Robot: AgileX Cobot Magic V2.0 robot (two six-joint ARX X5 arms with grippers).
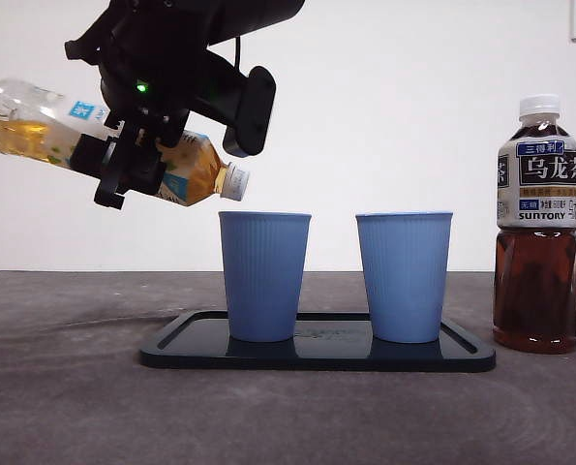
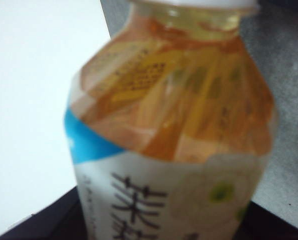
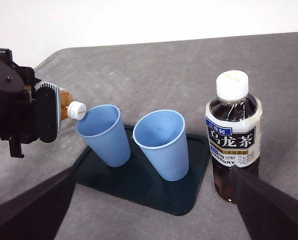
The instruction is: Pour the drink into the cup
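Desk [image 1: 65, 387]: grey, carries a dark tray [image 1: 317, 354] with two blue cups side by side and, off the tray's end, an upright dark tea bottle [image 1: 536, 223] with its white cap on.

Left arm: comes in from above, its hand [image 1: 123, 160] clamped round the middle of the light tea bottle [image 1: 36, 121]. That bottle is well off the desk, long axis close to level, neck end dipped slightly toward the cups. Its white cap [image 1: 234, 181] is still on and sits just above and just outside the rim of the nearer cup [image 1: 263, 276]. The farther cup [image 1: 404, 276] is not under the neck at all.

Judgement: the pour turns on this gap. The mouth needs to come a little further over the nearer cup's opening, with more tilt. With the cap on, nothing can flow.

Right hand [image 3: 149, 210]: waits high, well back from the tray, spread wide, holding nothing. It is nearer the dark tea bottle than the cups.
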